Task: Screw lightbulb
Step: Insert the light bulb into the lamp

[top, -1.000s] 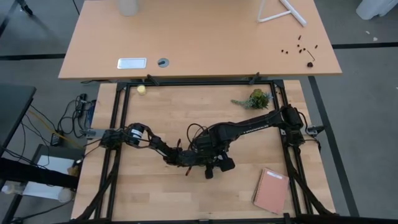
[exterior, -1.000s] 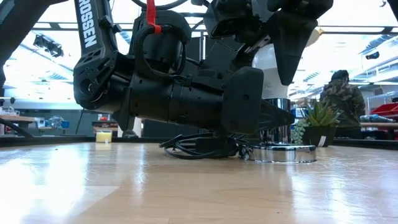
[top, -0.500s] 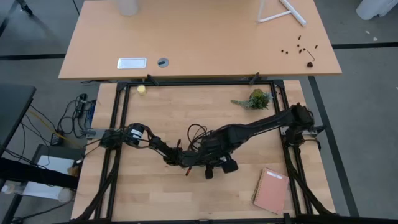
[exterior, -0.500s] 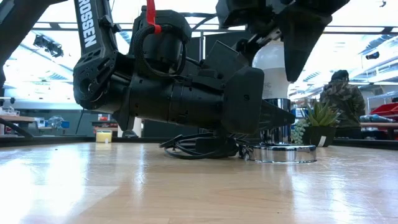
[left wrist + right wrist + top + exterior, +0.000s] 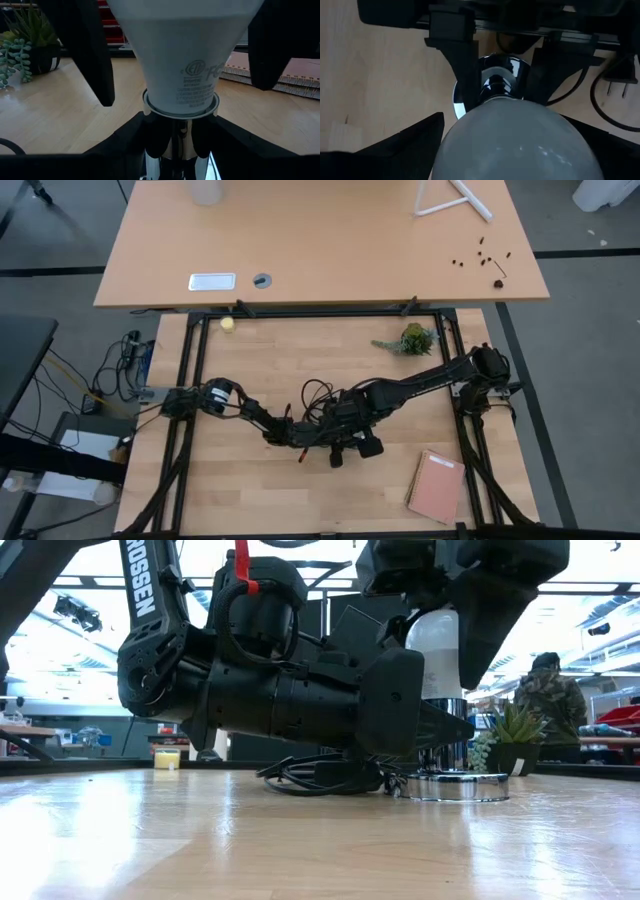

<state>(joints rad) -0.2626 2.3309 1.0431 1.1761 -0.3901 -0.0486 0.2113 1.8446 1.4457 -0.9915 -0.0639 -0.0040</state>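
My left gripper (image 5: 172, 145) lies low and level just above the table (image 5: 300, 840), its dark fingers (image 5: 125, 142) closed on the shiny socket stem (image 5: 175, 150) directly below the lightbulb (image 5: 180, 60). The lightbulb stands upright, screw base down, seated in that stem; its white neck carries small grey print. The stem rises from a round silver base disc (image 5: 458, 787) that rests flat on the wood, with a coiled black cord (image 5: 315, 780) lying just beside it. My right gripper (image 5: 515, 135) comes down from above, its two fingers (image 5: 405, 145) set on either side of the frosted dome of the lightbulb; whether the pads actually press the glass I cannot tell. In the high view both arms meet near the middle of the table, the left arm (image 5: 240, 408) reaching in from the left rail, the right arm (image 5: 420, 383) from the right rail. Farther out, a pink spiral notebook (image 5: 436, 486) lies toward the front right corner, and a small potted succulent (image 5: 412, 339) stands near the far edge. Beyond the table a person (image 5: 546, 700) is in the room.
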